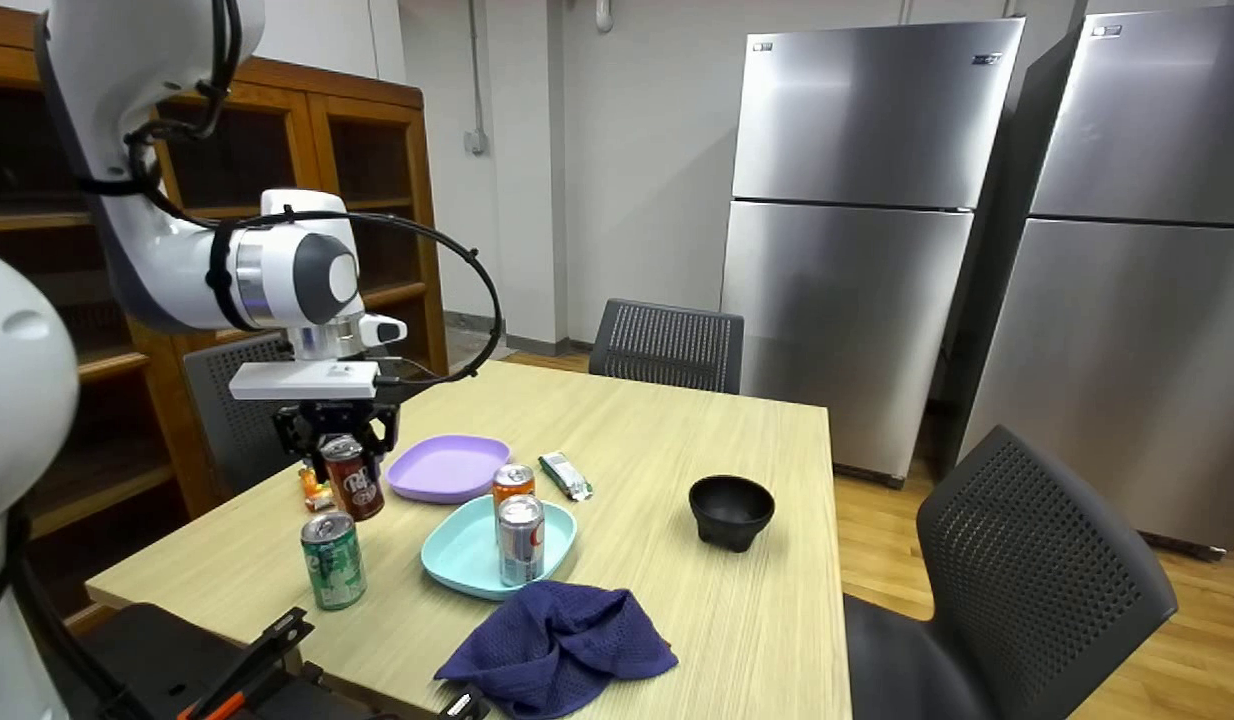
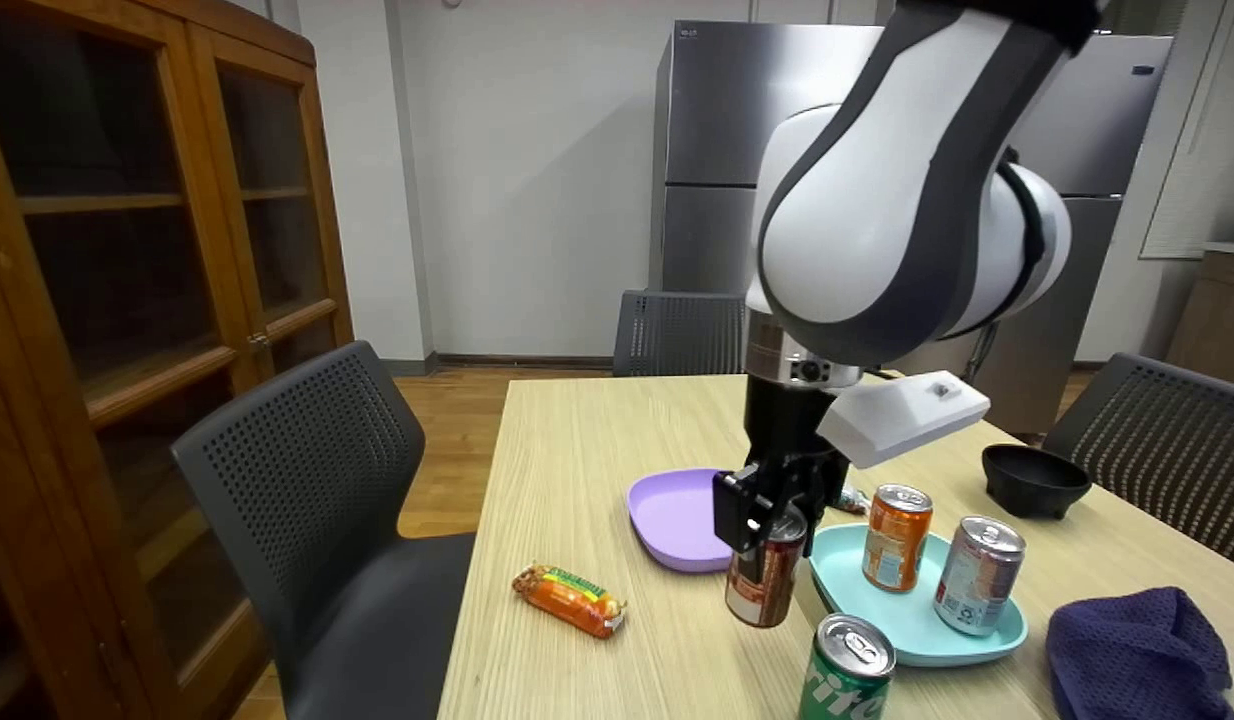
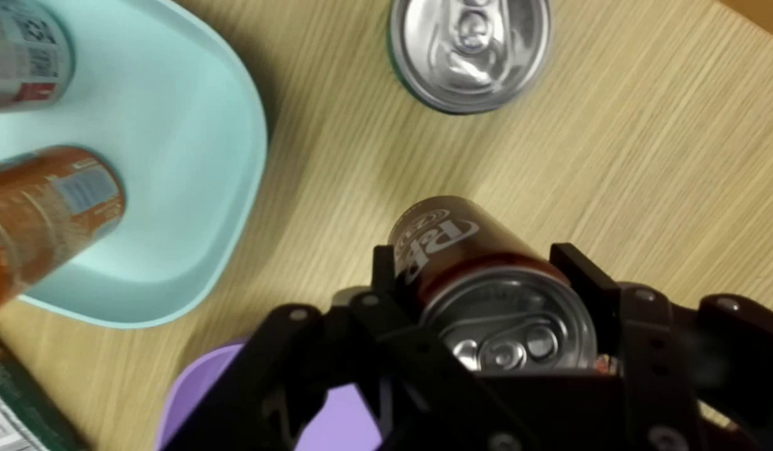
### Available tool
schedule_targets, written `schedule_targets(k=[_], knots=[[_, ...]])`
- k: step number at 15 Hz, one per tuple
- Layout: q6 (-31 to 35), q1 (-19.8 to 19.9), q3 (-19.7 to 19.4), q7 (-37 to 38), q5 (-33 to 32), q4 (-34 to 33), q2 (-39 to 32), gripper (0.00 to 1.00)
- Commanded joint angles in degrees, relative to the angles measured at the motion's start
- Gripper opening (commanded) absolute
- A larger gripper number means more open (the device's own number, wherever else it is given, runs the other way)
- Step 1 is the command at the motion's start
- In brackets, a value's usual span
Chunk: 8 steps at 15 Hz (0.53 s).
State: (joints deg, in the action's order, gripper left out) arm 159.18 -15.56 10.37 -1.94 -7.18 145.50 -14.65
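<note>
The pincer [image 3: 477, 266] is clamped on the Dr Pepper can [image 1: 357, 490], held right below it, long axis close to upright; whether it's off the counter [image 1: 667, 435] can't really be told. The purple plate [image 1: 450, 468] is parked just beside.

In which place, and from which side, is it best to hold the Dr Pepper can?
The Dr Pepper can seems best gripped on its upper side wall, just below the rim, from above. It is round and roughly upright, lid up, so two fingers can press opposite sides; the purple plate close by would likely crowd a sideways approach there. The gripper holds it so.
</note>
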Motion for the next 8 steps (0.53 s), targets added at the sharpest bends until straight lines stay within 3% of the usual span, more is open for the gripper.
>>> schedule_targets(k=[1,8], knots=[[2.3,3.7,-1.0,0.3,1.8,4.2,4.8,0.38],[6.4,8.8,-2.8,0.4,6.5,3.5,2.1,0.38]])
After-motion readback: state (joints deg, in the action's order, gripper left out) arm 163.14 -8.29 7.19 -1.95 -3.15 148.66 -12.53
